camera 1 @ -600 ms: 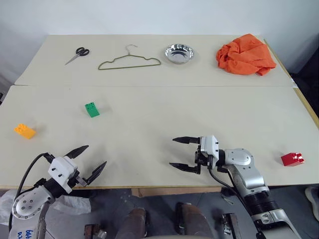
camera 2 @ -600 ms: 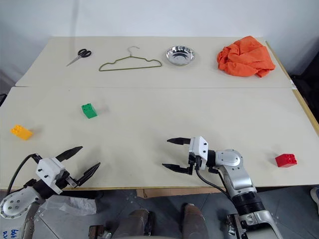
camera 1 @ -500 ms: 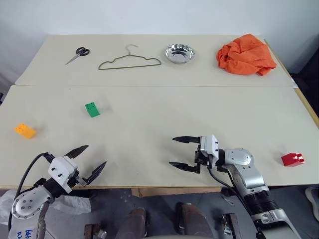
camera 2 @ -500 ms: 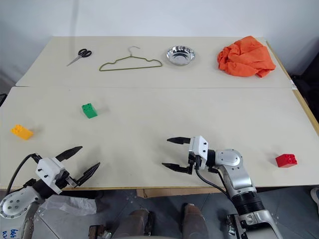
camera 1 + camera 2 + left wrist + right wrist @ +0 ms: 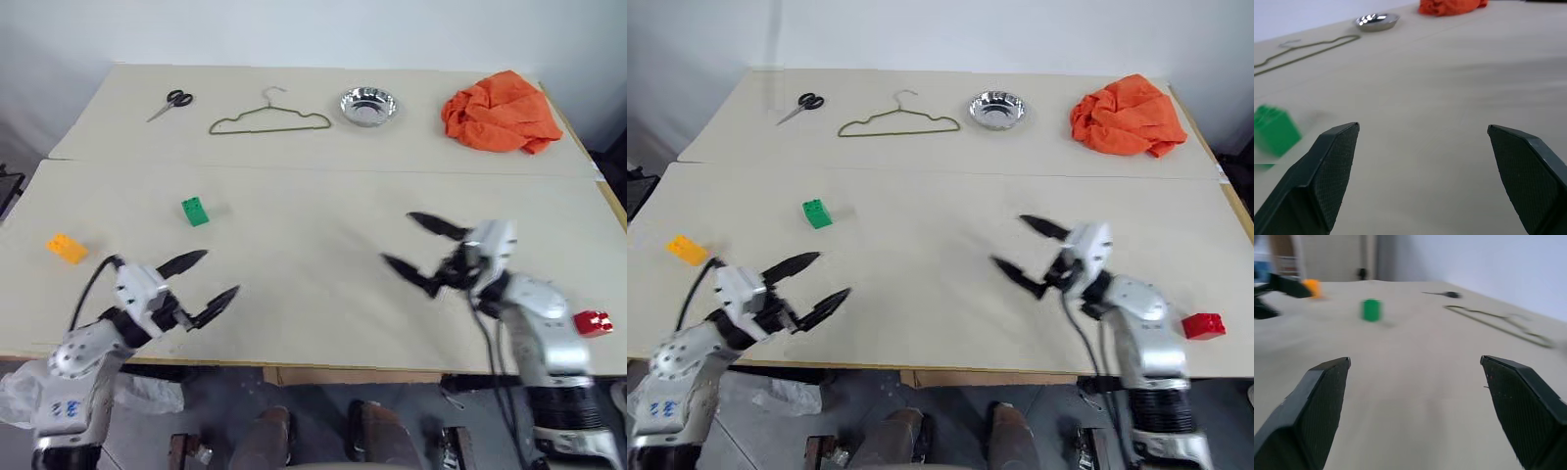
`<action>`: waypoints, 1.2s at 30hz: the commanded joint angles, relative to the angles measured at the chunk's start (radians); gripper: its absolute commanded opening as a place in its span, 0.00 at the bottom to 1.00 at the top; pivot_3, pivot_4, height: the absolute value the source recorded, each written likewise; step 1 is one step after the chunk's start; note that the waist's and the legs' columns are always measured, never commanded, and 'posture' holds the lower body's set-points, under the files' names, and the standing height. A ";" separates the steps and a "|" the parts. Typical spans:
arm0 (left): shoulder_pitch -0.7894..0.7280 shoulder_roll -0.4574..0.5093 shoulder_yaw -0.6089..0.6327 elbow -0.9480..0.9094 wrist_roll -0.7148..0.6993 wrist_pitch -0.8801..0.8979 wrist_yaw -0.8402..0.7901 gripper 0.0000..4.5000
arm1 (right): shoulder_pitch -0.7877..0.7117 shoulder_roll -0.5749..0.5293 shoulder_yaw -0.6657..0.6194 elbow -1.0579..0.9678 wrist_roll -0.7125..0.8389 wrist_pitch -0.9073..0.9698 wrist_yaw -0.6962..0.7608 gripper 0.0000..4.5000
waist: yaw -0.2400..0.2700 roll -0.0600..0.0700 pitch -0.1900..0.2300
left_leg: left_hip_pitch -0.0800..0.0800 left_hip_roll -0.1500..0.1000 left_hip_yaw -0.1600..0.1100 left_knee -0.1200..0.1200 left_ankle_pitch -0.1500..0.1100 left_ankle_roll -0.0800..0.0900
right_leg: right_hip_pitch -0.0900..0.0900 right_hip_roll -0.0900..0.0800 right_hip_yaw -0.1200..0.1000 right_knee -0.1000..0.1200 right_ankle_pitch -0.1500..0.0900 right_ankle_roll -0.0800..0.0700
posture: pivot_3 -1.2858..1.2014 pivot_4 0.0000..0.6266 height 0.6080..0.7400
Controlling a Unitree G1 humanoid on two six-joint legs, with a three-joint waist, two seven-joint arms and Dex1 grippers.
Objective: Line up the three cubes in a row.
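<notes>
The orange-yellow cube [image 5: 67, 248] is found at the table's [image 5: 294, 211] left edge, at about ten o'clock from the left gripper [image 5: 201, 284] and near it. The green cube [image 5: 195, 211] lies at twelve o'clock from that gripper, a little nearer. The left gripper's fingers are spread wide with nothing between them. The right gripper [image 5: 416, 250] is likewise held wide apart and empty. The red cube [image 5: 593, 322] sits near the table's right front edge, at about four o'clock from the right gripper, well apart from the other two cubes.

left pincer [image 5: 201, 284] open, right pincer [image 5: 416, 250] open
</notes>
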 commanded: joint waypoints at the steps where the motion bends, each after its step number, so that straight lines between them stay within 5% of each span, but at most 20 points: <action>1: -0.065 0.027 -0.094 -0.041 -0.001 0.051 -0.077 0.99 | 0.119 -0.068 -0.282 -0.108 0.051 0.044 -0.113 1.00 | 0.005 0.000 0.000 | 0.000 -0.001 0.000 0.000 0.000 0.001 | 0.000 0.000 0.001 0.000 0.000 0.000 | 0.52 0.24 1.00; 5: -0.142 0.010 -0.190 -0.008 0.023 0.064 -0.130 0.99 | 0.301 -0.057 -0.565 -0.053 0.048 0.022 -0.204 1.00 | -0.017 0.000 -0.001 | 0.001 0.000 0.004 -0.003 -0.001 0.002 | 0.000 0.001 0.003 0.001 0.000 0.001 | 0.52 0.24 1.00; 14: -0.177 -0.013 -0.232 0.014 0.039 0.054 -0.148 0.99 | 0.576 -0.010 -0.749 0.131 0.075 -0.003 -0.191 1.00 | -0.026 0.003 -0.002 | 0.005 0.003 0.011 -0.003 0.000 0.002 | 0.001 0.003 0.008 -0.002 0.001 0.002 | 0.52 0.24 1.00; 21: -0.166 -0.006 -0.223 0.038 0.051 0.038 -0.164 0.99 | 0.658 -0.074 -0.757 0.106 0.158 0.109 -0.123 1.00 | -0.025 0.005 -0.003 | 0.010 0.004 0.016 -0.004 0.000 0.003 | 0.002 0.003 0.015 -0.001 0.002 0.003 | 0.52 0.24 1.00; 27: -0.193 -0.009 -0.222 0.066 0.005 0.050 -0.233 0.99 | 0.694 -0.245 -0.742 -0.023 0.291 0.452 -0.112 1.00 | -0.022 0.005 -0.003 | 0.012 0.004 0.018 -0.004 0.000 0.004 | 0.003 0.002 0.017 -0.002 0.002 0.003 | 0.52 0.24 1.00; 36: -0.206 0.022 -0.247 0.077 -0.007 0.025 -0.400 0.99 | 0.604 -0.334 -0.618 -0.035 0.197 0.594 -0.176 1.00 | -0.019 0.005 -0.003 | 0.011 0.005 0.018 -0.005 -0.001 0.004 | 0.003 0.002 0.017 -0.004 0.002 0.004 | 0.52 0.24 1.00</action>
